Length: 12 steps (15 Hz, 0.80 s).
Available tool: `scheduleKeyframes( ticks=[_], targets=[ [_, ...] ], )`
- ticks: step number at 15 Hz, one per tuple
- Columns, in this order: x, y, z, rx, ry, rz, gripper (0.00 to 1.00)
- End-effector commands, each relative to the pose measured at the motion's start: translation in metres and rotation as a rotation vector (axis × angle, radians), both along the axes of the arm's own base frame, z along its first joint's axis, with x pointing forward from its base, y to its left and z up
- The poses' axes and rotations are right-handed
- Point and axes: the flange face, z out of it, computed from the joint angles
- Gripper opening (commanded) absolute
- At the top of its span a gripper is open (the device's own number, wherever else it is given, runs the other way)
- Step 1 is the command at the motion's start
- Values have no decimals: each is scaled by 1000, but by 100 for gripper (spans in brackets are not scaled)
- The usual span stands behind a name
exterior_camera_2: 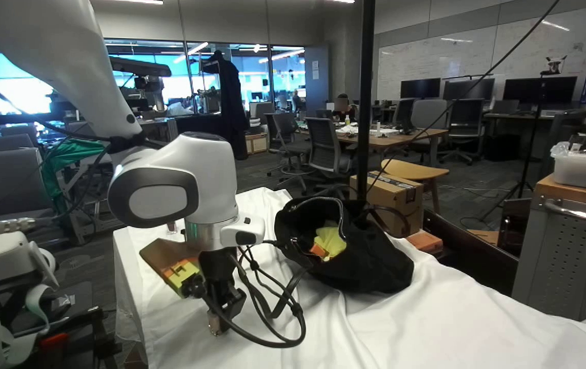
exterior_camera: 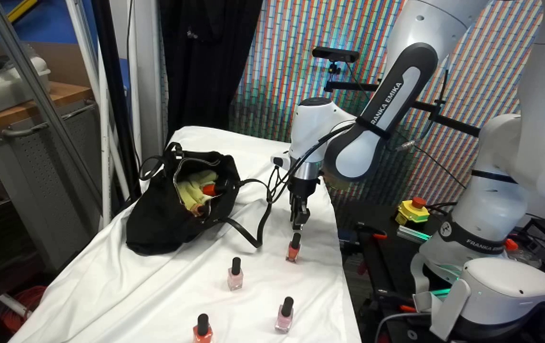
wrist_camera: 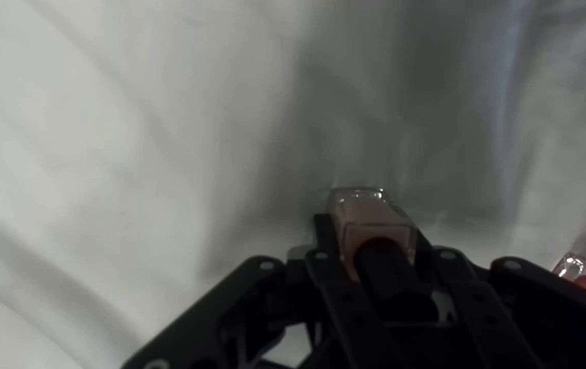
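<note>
In an exterior view, shows at left on the white-draped desk (exterior_camera: 134,290) a slumped black bag (exterior_camera: 158,228), gaping over yellow-green fabric (exterior_camera: 196,183). Then has an orange nail polish bottle (exterior_camera: 202,330), cut off at the bottom of the view, a pale pink bottle (exterior_camera: 235,278), a mauve bottle (exterior_camera: 284,318) and a red-orange bottle (exterior_camera: 293,250), all upright and apart. Just behind the last, holds a peach-pink bottle (wrist_camera: 372,218) between narrowed jaws, clearest in the wrist view, cap end up, glass flanked on both sides. Contact with the desk below: cannot tell. Probably light and rigid, with smooth, slippery, breakable glass. Best taken by the flat glass sides, square across, with gentle, even pressure; likely offers less sure purchase at the slim round cap.
</note>
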Motion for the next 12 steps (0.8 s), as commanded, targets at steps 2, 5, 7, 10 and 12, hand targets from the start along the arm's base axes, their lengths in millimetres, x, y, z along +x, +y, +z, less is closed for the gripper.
scheduleKeyframes(
  ticks=[2,5,7,10,12],
  targets=[
    [2,1,23,-64,25,-8,16],
    [10,4,49,-124,-8,-16,16],
    [20,10,68,-158,-49,-27,16],
    [44,23,97,-187,-138,-68,16],
    [64,32,111,-195,-203,-112,16]
  ],
)
